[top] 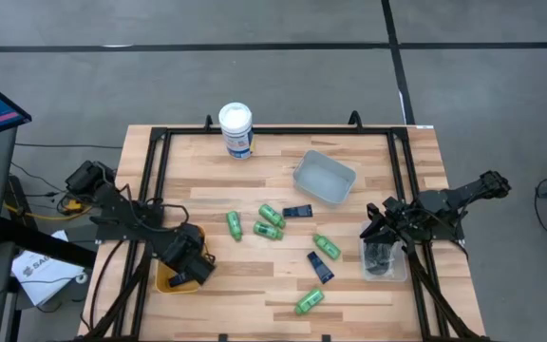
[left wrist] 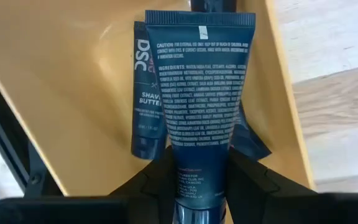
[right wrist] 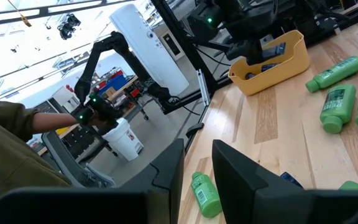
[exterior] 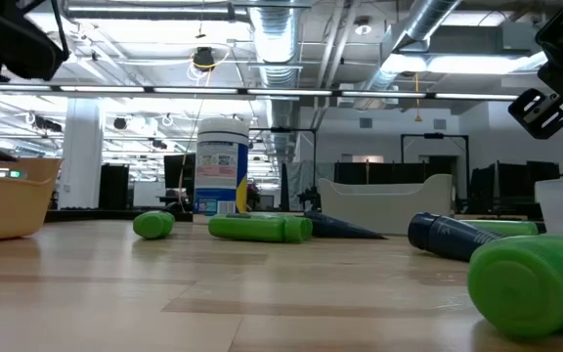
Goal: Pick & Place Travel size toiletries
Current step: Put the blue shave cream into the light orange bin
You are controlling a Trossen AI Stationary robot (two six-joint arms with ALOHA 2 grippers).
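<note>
Left gripper over the yellow plastic bin at the table's near left corner, its fingers pinching the cap end of a flat dark navy tube with white print. The tube hangs inside the bin, above a second navy tube already lying there. To finish the placement well, the tube should probably be lowered until it rests flat beside its neighbour, then released within the walls so that it cannot tip over the rim. Right gripper above the clear plastic tray at the right edge, fingers slightly parted with nothing between them. Remaining toiletries, small bright green bottles and navy tubes, lie scattered mid-table; the pale grey rectangular tub stands farther back.
</note>
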